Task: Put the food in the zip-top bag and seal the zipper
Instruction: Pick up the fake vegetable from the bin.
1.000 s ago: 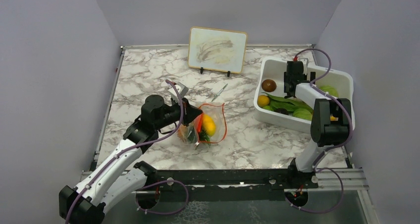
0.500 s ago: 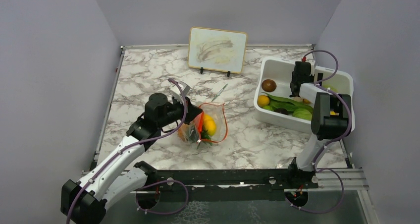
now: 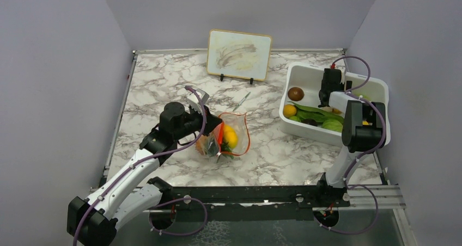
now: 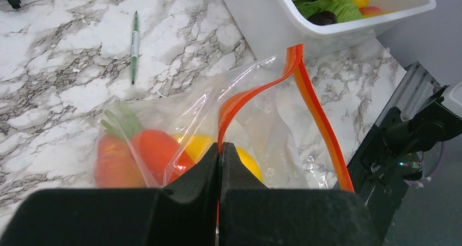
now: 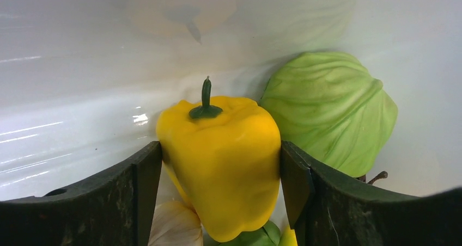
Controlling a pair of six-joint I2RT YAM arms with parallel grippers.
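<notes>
Left claw point(image 4: 219, 148): jaws together, clamped on the zipper point(image 4: 313, 110), holding one lip of the zip-top bag point(image 3: 231, 140) up off the worktop point(image 3: 163, 82) at centre frame in the top view. The mouth is open. Inside are a yellow piece and an orange-red piece with a green top. Right claw point(image 5: 220, 167): down in the white bin point(image 3: 376, 88) at upper right, jaws set either side of a yellow pepper point(image 5: 223, 153), at or against its flanks. Cannot tell if the grip is firm. A green cabbage point(image 5: 329, 110) leans on the pepper's right side. More food is left in the bin, so the task is judged partway. Risks: the smooth pepper could squirt or twist out of the jaws on the lift. The cabbage could be dragged along. The bag is held by one lip only, so the mouth could sag and catch the pepper. Writing: none readable on the propped board point(image 3: 239, 54), upper centre. The green pen point(image 4: 134, 39) has print too small to read.
</notes>
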